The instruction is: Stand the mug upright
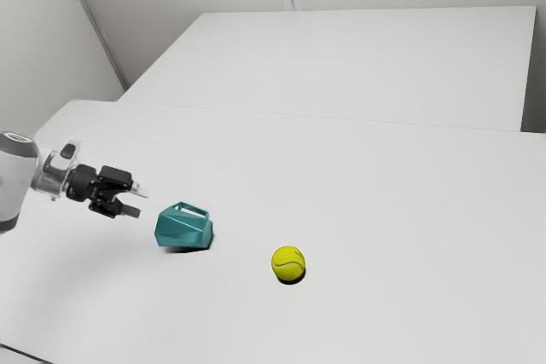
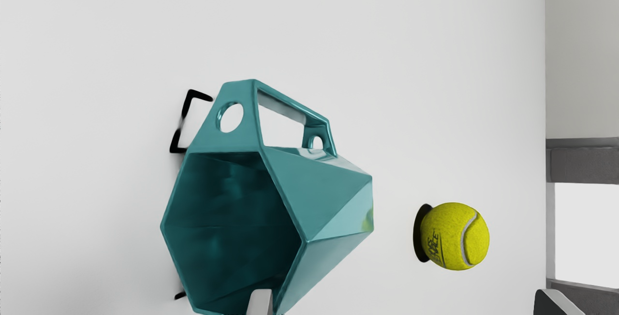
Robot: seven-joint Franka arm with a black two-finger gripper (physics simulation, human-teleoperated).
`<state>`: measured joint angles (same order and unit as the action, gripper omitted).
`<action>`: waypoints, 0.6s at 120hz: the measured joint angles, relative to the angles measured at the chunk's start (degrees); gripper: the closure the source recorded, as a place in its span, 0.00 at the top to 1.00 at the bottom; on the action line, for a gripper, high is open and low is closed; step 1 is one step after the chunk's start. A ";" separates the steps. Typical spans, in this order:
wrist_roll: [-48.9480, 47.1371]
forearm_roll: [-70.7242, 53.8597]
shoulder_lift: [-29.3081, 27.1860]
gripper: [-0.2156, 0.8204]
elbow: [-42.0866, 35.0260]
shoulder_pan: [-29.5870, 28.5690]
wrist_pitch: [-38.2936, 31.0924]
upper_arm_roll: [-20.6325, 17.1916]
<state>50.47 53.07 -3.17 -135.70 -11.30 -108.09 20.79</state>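
A teal faceted mug (image 1: 183, 229) lies on its side on the table, its handle on the upper side and its mouth turned toward the arm. The black gripper (image 1: 143, 201) is held above the table at the exterior view's left, a short way from the mug and apart from it. In the wrist view the mug (image 2: 319, 194) shows its dark hollow inside and angular handle. The open gripper (image 2: 401, 301) has its fingertips wide apart with nothing held between them; one tip overlaps the mug's rim in that picture.
A yellow tennis ball (image 1: 288, 263) rests on the white table (image 1: 384, 210), beyond the mug's base toward the exterior view's right. Behind this table stands another white surface (image 1: 358, 61), with pale walls around it.
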 joint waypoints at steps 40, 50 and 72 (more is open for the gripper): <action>13.34 7.97 3.64 0.78 -2.43 -2.39 0.08 0.18; 16.42 9.99 4.75 0.78 -2.67 -2.76 0.30 0.18; 22.00 12.60 6.57 0.78 -2.83 -1.07 0.62 0.14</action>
<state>72.47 65.67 3.40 -138.53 -12.37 -107.47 20.93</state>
